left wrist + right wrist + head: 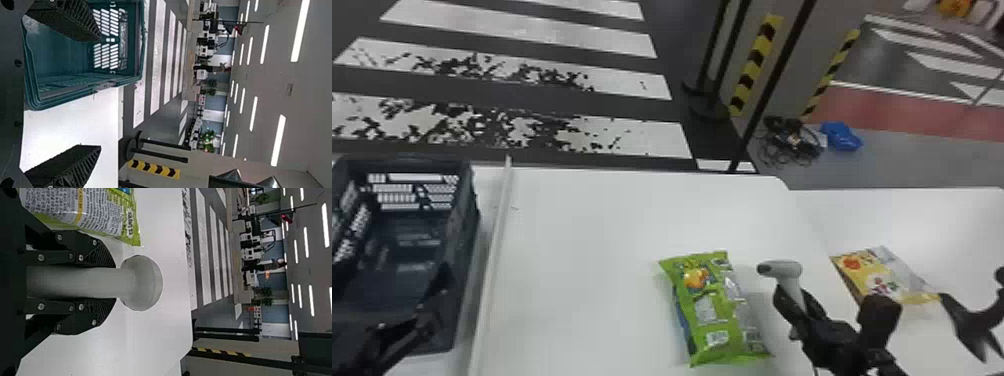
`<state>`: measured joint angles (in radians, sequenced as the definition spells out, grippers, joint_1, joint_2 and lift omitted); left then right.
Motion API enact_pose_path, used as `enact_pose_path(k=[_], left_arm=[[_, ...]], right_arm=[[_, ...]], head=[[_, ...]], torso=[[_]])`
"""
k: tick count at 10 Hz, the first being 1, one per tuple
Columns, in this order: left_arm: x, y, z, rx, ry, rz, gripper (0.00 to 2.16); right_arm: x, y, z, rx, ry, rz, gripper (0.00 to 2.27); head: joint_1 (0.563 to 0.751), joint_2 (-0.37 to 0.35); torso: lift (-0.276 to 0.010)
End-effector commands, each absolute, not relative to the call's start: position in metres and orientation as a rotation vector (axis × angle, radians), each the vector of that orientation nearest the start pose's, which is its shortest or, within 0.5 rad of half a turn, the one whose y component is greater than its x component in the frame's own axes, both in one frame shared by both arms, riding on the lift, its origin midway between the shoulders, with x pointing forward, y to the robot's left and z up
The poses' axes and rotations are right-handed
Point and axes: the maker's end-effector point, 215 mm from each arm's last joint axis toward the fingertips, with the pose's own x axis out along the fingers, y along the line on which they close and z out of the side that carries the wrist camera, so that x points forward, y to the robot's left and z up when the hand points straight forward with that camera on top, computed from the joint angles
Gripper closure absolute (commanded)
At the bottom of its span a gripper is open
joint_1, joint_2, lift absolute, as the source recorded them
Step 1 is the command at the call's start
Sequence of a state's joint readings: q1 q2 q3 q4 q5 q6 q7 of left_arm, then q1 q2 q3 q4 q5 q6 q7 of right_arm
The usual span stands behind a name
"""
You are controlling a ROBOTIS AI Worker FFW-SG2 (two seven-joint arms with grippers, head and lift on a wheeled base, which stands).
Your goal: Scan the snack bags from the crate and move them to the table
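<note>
The green snack bag (714, 310) lies flat on the counter (572, 240), printed panels upward, and I judge I'm at its scan. What looks like its barcode sits near the end closest to me. My right pincer (114, 282) is closed around the grip of the handheld scanner (782, 269), just beside the bag, its dark window facing the bag's side of the counter. Next I'd tip that window down at the code and hold it there for a read; too shallow an angle on the crinkled film could miss.

My left pincer (98, 93) has its fingers spread at the crate (464, 250). Before it crosses to the bag, it must clear the crate's wall and the pale raised strip (493, 260) between them.

To the right of the scanner lies a yellow snack bag (874, 275), near a curved black stand (969, 320). Black posts (772, 80) rise beyond the counter.
</note>
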<state>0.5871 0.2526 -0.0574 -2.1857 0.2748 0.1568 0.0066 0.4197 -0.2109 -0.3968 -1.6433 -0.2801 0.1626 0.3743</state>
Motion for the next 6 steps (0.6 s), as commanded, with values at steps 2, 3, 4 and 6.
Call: enact_pose_path(k=[2, 3, 4, 6], left_arm=[[0.416, 0.192, -0.354, -0.081, 0.172, -0.211, 0.01], [0.415, 0.192, -0.356, -0.08, 0.175, -0.211, 0.01], [0.414, 0.192, -0.356, -0.08, 0.176, -0.211, 0.01], [0.414, 0.192, -0.358, -0.08, 0.179, -0.21, 0.01]], right_arm=[[0.406, -0.451, -0.514, 0.066, 0.428, -0.021, 2.13], [0.41, -0.453, -0.517, 0.055, 0.432, -0.022, 2.13], [0.414, -0.454, -0.522, 0.049, 0.441, -0.022, 2.13], [0.416, -0.453, -0.529, 0.048, 0.445, -0.018, 2.13]], head=[[0.695, -0.324], [0.695, -0.334], [0.695, -0.343], [0.695, -0.345]], torso=[[-0.095], [-0.095], [-0.095], [-0.095]])
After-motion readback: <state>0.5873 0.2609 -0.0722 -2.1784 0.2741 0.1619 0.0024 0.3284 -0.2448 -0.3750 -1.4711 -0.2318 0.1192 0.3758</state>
